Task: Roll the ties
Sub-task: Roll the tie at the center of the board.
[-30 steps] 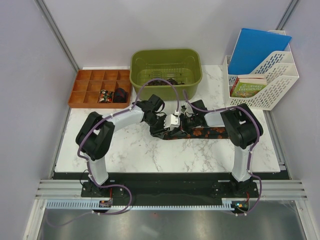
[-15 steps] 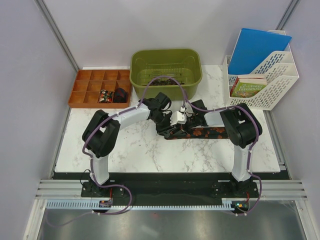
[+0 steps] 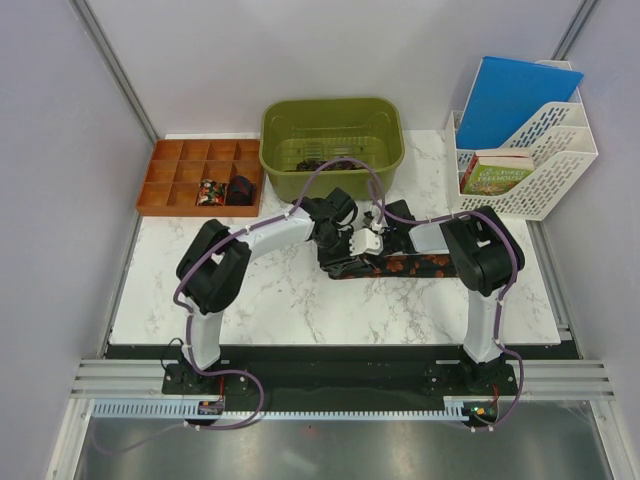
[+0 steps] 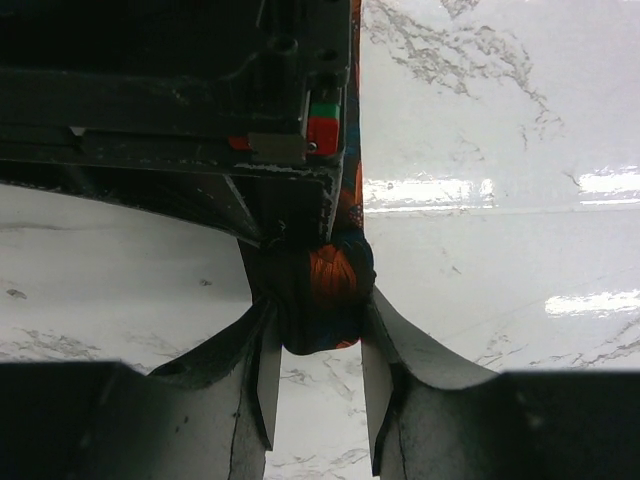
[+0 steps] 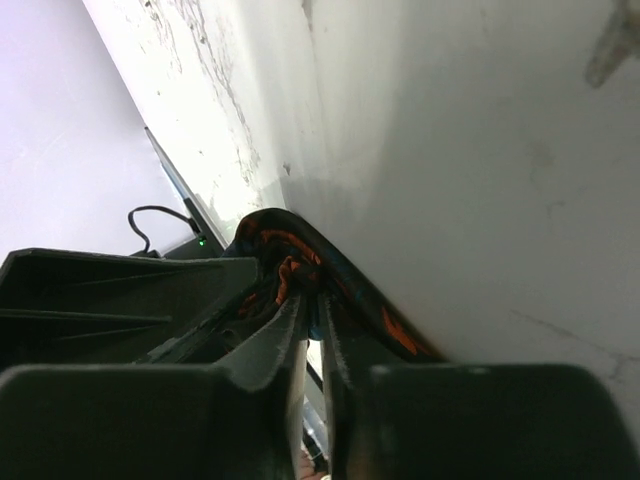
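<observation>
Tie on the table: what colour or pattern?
The tie is dark with orange blotches; it shows clearest in the left wrist view.

Top external: bright, even, diffuse light from overhead. Marble table (image 3: 270,300) well exposed, nothing clipped. Only short, soft shadows under the arms. Sharp across the frame, mild wide-angle splay at the corners.

Left wrist: harsh contrast. Two horizontal glare bands blown out on the marble, right side. Black housing (image 4: 170,90) up top is crushed, little detail. Tie (image 4: 325,290) in focus, orange pattern readable. Left gripper (image 4: 320,340) dark and soft along the bottom edge.

Right wrist: marble bright top left, falling to grey shade on the right. Right gripper (image 5: 312,310) near-silhouette, foreground blurred. Tie dim, colour barely showing. Pale defocused smudge in the top right corner.
</observation>
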`<state>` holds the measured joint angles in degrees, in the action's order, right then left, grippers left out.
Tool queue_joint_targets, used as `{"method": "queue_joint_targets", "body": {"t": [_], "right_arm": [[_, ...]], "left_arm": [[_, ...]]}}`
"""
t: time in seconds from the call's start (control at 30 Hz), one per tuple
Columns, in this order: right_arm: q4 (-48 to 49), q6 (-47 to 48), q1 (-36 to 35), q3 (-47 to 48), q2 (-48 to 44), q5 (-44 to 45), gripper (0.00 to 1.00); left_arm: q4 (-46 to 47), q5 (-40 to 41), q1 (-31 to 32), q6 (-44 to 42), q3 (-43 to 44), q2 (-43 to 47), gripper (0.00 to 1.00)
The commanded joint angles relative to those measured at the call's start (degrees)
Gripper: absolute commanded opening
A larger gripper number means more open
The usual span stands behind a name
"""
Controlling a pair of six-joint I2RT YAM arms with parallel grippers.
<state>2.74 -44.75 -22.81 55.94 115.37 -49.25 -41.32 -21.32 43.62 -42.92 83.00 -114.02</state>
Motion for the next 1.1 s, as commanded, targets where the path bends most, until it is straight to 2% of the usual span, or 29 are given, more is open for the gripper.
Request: {"method": "queue_joint_targets", "body": {"t": [0.0,0.17,0.4,0.53,0.73,0.8,0.9,0.93,1.07], "right_arm": [[0.3,0.4,0.2,0.7,-1.2,0.7,0.24],[-1.7,1.2,2.2,0.5,-4.0,0.0,0.34],[-1.7,1.3,3.1,-0.3,-8.1,-1.6,0.37],[3.7,-2.6,2.7,-2.1,-8.1,-1.9,0.42],[3.2,-1.9,1.6,-2.4,-6.9,-0.5,0.45],[3.1,-1.0,1.5,-2.4,-6.1,0.1,0.43],[2.7,-0.2,1.4,-2.3,-5.1,0.5,0.35],[1.9,1.1,1.5,-2.3,-4.9,0.7,0.27],[-1.2,4.2,1.4,-1.4,-3.1,1.1,0.13]], "left_arm": [[-0.9,3.1,3.3,-2.0,-2.2,-8.6,0.15],[-2.6,3.9,3.3,-3.5,-2.8,-9.3,0.15],[-3.2,3.7,3.3,-4.2,-3.0,-9.6,0.14],[-3.2,3.4,3.2,-4.2,-2.8,-9.6,0.14],[-3.4,3.0,2.9,-4.0,-2.8,-9.6,0.14],[-3.5,2.9,2.7,-4.0,-2.8,-9.4,0.15],[-3.6,2.3,2.4,-3.8,-2.5,-9.2,0.19],[-3.6,2.3,2.3,-3.8,-2.4,-9.1,0.21],[-3.7,1.9,1.5,-3.7,-2.1,-8.3,0.28]]}}
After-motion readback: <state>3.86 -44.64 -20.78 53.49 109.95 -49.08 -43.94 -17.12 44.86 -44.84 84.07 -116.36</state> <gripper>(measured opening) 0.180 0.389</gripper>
